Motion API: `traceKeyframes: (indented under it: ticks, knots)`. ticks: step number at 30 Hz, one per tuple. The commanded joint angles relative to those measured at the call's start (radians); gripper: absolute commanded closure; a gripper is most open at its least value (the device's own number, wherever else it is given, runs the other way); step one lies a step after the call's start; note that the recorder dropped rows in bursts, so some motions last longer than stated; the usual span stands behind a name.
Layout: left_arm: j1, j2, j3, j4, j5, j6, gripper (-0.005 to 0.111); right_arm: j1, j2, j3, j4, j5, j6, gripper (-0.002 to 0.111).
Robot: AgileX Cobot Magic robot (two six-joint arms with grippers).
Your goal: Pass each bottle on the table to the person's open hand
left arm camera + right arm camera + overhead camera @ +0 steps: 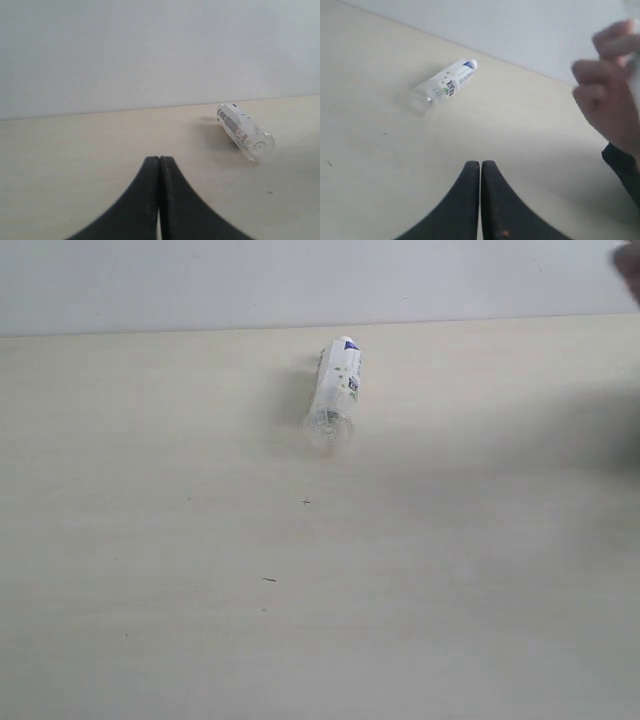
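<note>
- Close to the wall (150, 280), a single bottle (335, 390) lies on its side on the table (200, 590), its clear end pointing away from the wall. It is the only one I can see.
- The left gripper (159, 159) hangs farther from the wall than the bottle, jaws pressed together on nothing. It looks parked out of the way.
- The right gripper (480, 162) is likewise clenched and empty, also out from the wall and apart from the bottle.
- The person's hand (605, 100) is raised against the wall, off to the right gripper's side, with its fingers curled. Something pale blurs beside them, and I cannot tell what.
- A lying bottle can roll, so I judge the next grasp wants parted jaws closing across its body.
</note>
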Motion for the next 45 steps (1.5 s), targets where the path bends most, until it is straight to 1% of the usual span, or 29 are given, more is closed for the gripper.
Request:
traceKeyframes:
  ticks: [1, 3, 9, 12, 14, 18, 45]
  knots:
    - [0.002, -0.003, 0.001, -0.002, -0.005, -0.007, 0.107, -0.002, -0.223, 0.133, -0.132, -0.002, -0.006, 0.107]
    - [0.002, -0.003, 0.001, -0.002, -0.005, -0.007, 0.107, -0.002, -0.287, 0.187, -0.184, -0.015, 0.008, 0.107]
    - [0.002, -0.003, 0.001, -0.002, -0.005, -0.007, 0.107, -0.002, -0.453, 0.325, -0.328, -0.212, 0.14, 0.107]
    - [0.002, -0.003, 0.001, 0.0, -0.002, -0.007, 0.107, -0.002, -0.453, 0.345, -0.364, -0.225, 0.16, 0.107]
    - [0.002, -0.003, 0.001, 0.0, -0.002, -0.007, 0.107, 0.005, -0.453, 0.349, -0.355, -0.252, 0.16, 0.107]
    - [0.002, -0.003, 0.001, 0.0, -0.001, -0.007, 0.107, 0.021, -0.453, 0.351, -0.363, -0.252, 0.16, 0.107]
    - [0.002, -0.003, 0.001, 0.0, -0.001, -0.007, 0.107, 0.021, -0.453, 0.351, -0.363, -0.23, 0.16, 0.107]
